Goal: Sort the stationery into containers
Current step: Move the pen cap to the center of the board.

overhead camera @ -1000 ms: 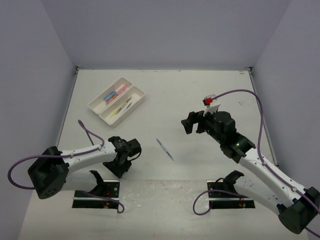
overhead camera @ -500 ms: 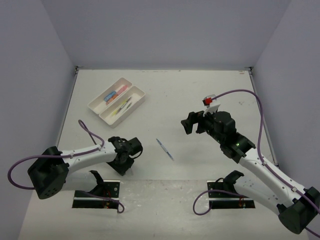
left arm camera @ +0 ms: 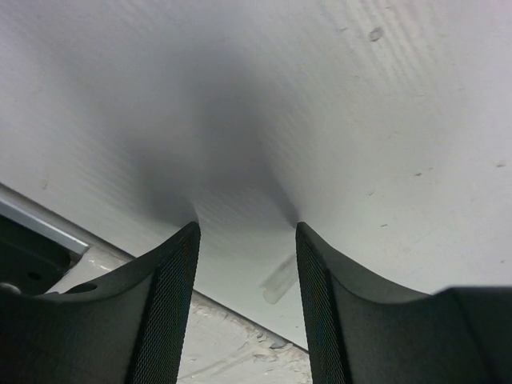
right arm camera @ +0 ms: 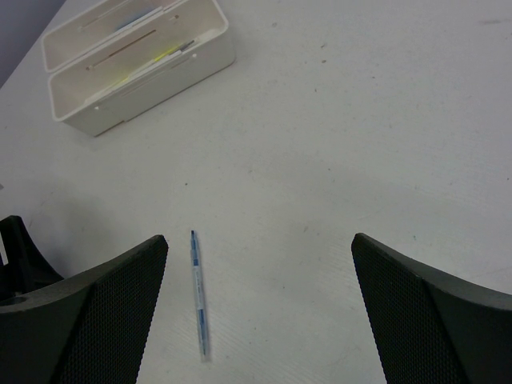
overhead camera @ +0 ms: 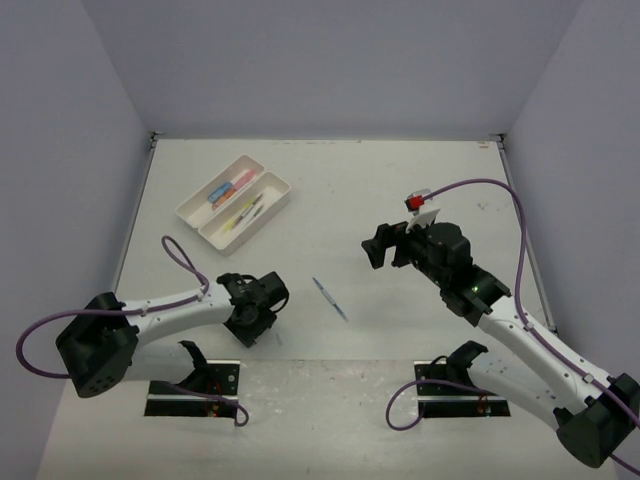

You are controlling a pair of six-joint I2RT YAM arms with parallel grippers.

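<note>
A thin blue-grey pen (overhead camera: 329, 298) lies on the white worktop (overhead camera: 400, 180), slanted, touching nothing. Far-left of the pen and well apart from it, two white trays (overhead camera: 258, 226) sit side by side and touching along their long walls. The tray farther from the pen holds pink, orange and blue markers (overhead camera: 228, 187). The one nearer the pen holds something yellow and some thin dark items, too small to name.

The left hand (overhead camera: 250, 330) is left of the pen, pointing down close over the worktop, where a small clear stick lies by its right finger, its fingers (left arm camera: 172, 296) a narrow gap apart with nothing between them. The right hand (overhead camera: 378, 247) hangs right of the pen and beyond it, fingers (right arm camera: 104, 312) spread wide and empty, the pen in its wrist view between them.
</note>
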